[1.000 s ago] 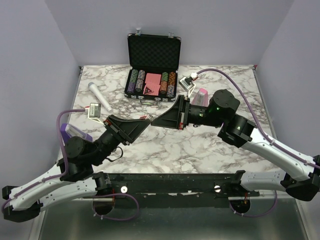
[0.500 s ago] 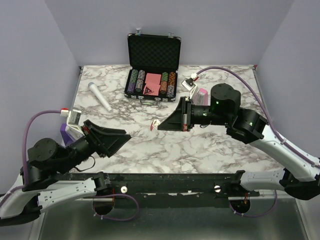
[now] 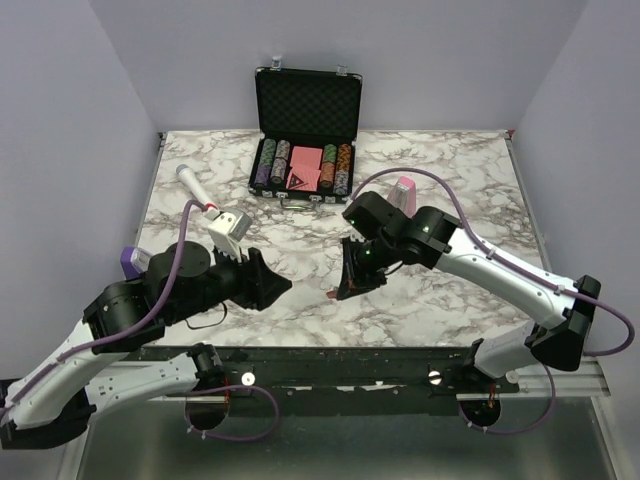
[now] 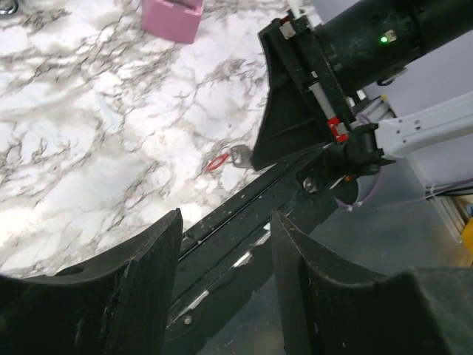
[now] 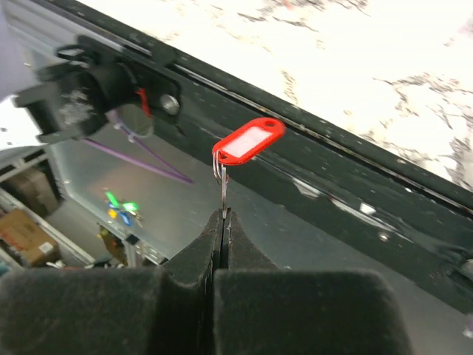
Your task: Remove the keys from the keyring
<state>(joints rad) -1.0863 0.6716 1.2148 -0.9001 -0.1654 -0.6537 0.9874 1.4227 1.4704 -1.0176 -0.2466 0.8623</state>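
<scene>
Your right pincer [image 5: 223, 216] is pressed together on the thin silver-grey metal key [image 5: 223, 194], whose long axis runs straight out to the small red oval keyring tag [image 5: 248, 140] just beyond it. Your left pincer [image 4: 225, 217], spread and empty, faces that tag, near but not touching.

Your top camera looks down from behind the arms onto the white marbled table [image 3: 410, 310]. The 2 wrist cameras sit close, both catching the red oval keyring [image 4: 217, 163].

No writing can be read anywhere; the pale window of the red keyring [image 5: 249, 140] looks blank; marks on the chips [image 3: 270, 158] in the black case [image 3: 306, 100] are too small to tell.
</scene>
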